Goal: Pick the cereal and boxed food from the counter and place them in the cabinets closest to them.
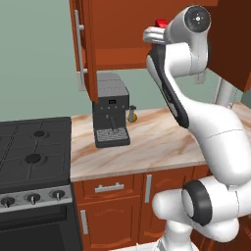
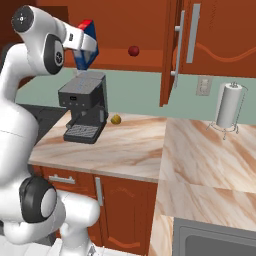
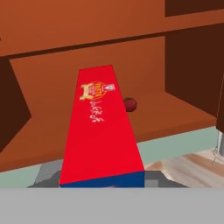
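Gripper: the gripper (image 2: 84, 46) is raised to the open wall cabinet (image 2: 150, 30) and grasps a red and blue box (image 2: 86, 42); its fingertips are hidden behind the box in the hand view.
Box: the box (image 3: 100, 131) is carried at the cabinet's front, its red face pointing up, above the coffee machine (image 1: 112, 116).
Cabinet: doors open, long silver bar handle (image 2: 178, 42) on the right door; a small dark red round object (image 2: 133, 50) lies on the lower shelf, just right of the box.
Counter: the marble counter (image 1: 152, 142) bears the coffee machine, a small yellowish item (image 2: 116, 119) to its right, and a paper towel holder (image 2: 229, 106) far right.
Stove: the stove (image 1: 32, 152) sits left of the counter.
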